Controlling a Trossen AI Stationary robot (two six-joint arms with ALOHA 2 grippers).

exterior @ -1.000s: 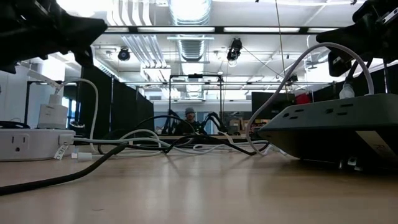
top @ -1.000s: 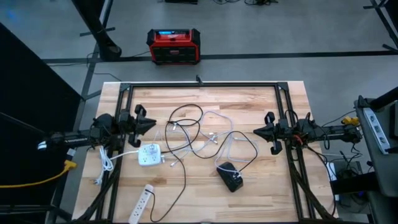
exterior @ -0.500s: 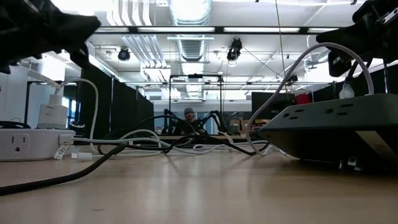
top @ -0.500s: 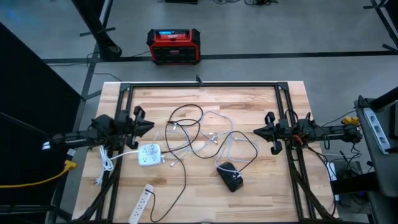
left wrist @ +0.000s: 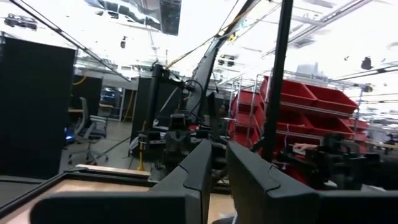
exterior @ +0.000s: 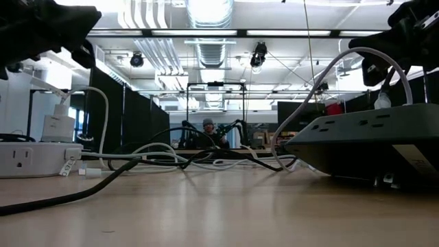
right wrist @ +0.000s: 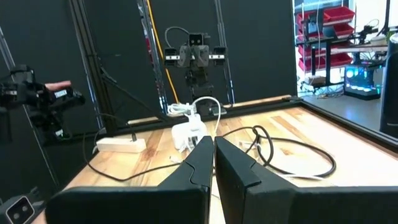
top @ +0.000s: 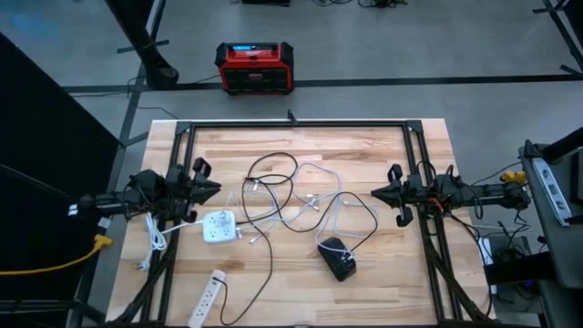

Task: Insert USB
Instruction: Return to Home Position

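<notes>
Cables (top: pixel 301 205) lie mid-table between the nearly closed left gripper (top: pixel 211 189) and clenched right gripper (top: pixel 377 193), touching neither.

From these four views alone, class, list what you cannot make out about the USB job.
- USB plug: too small among the tangled cables in the high view.
- USB ports on the white charger block: too small in the high view; the low view shows only its side.
- Black power strip: cut off by the low view's right edge.
- Person behind the table: blurred and distant in the low view.
</notes>
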